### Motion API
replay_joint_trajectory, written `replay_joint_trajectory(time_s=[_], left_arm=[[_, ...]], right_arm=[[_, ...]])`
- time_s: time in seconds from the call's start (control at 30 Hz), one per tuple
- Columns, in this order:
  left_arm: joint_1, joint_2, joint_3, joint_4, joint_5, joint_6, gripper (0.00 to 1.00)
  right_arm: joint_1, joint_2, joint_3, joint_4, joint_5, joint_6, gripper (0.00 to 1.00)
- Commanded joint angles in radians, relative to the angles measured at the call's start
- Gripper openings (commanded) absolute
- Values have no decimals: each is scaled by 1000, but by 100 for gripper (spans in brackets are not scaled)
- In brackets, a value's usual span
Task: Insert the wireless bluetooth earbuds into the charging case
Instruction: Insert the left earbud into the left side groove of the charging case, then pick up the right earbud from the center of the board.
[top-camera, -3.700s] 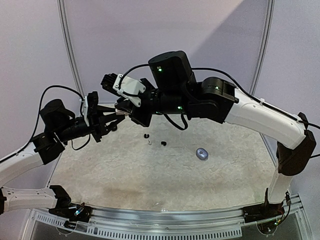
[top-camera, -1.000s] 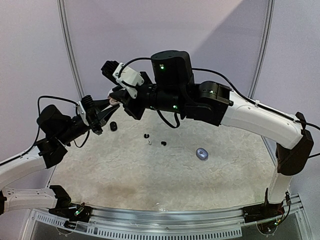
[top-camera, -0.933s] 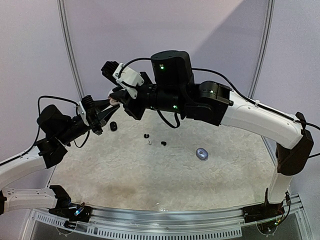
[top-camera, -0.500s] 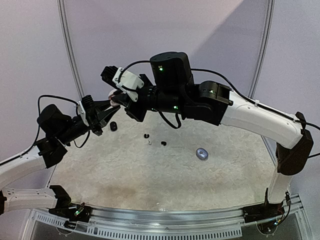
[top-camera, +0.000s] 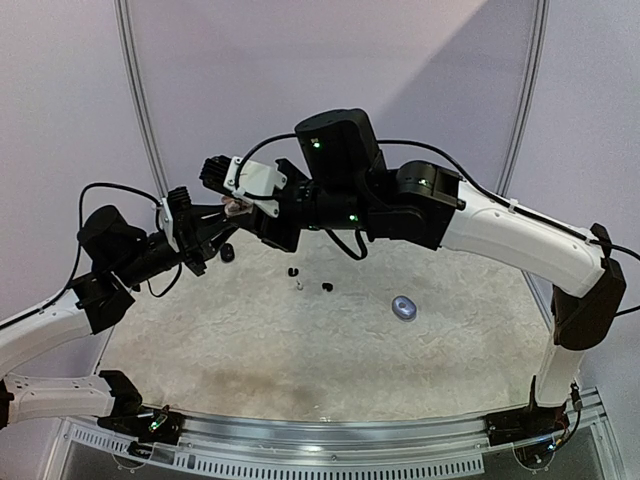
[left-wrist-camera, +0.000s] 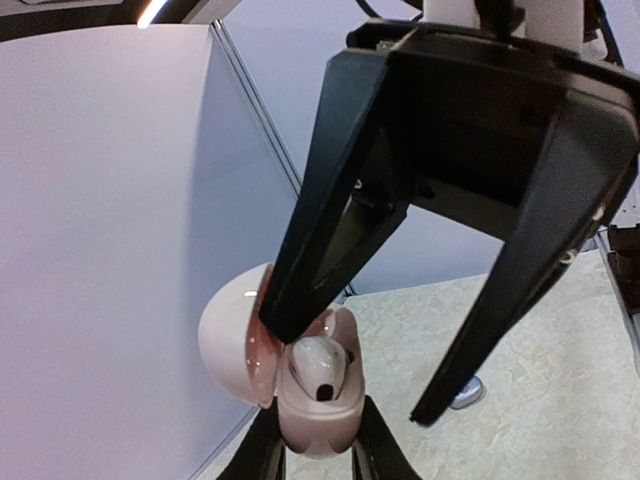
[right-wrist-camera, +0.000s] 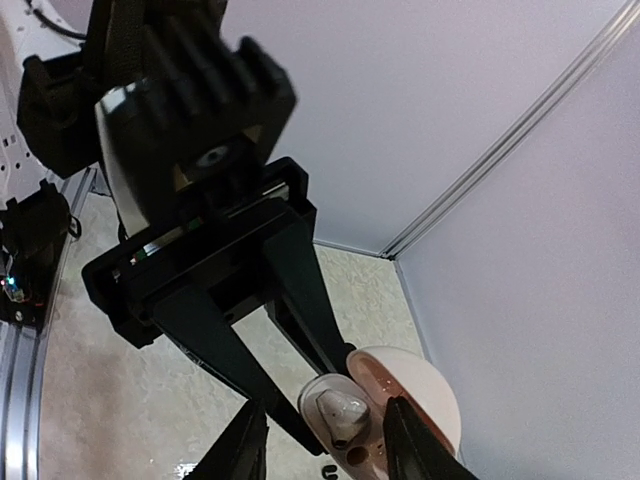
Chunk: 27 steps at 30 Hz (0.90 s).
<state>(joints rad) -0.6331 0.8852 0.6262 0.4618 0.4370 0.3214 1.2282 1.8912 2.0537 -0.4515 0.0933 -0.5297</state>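
My left gripper is shut on a pinkish-white charging case, held up in the air with its lid swung open. A whitish earbud sits in a well of the case. My right gripper stands open astride the case, its fingers apart and holding nothing. One of its fingertips rests at the lid's inner edge. In the top view both grippers meet at the case above the table's far left. Loose earbuds lie on the table: black ones and a white one.
A small grey-blue case lies right of centre on the speckled table. A dark rounded object lies under the raised grippers. Lilac walls close the back and sides.
My right gripper has opened and let go of the whitish earbud, which now rests in the case. Both grippers have shifted slightly while staying together.
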Motion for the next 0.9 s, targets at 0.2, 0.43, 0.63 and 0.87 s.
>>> replay_joint_trajectory(time_s=[0.2, 0.43, 0.63, 0.87], left_arm=[[15, 1, 39, -46, -7, -118, 0], [28, -19, 29, -106, -142, -207, 0], [38, -47, 17, -189, -317, -216, 0], [70, -72, -2, -238, -380, -213, 0]], right_arm=[[-14, -11, 12, 21, -6, 56, 46], [-69, -88, -18, 131, 77, 273, 49], [-191, -78, -51, 27, 230, 675, 53], [-246, 128, 23, -214, 313, 905, 68]])
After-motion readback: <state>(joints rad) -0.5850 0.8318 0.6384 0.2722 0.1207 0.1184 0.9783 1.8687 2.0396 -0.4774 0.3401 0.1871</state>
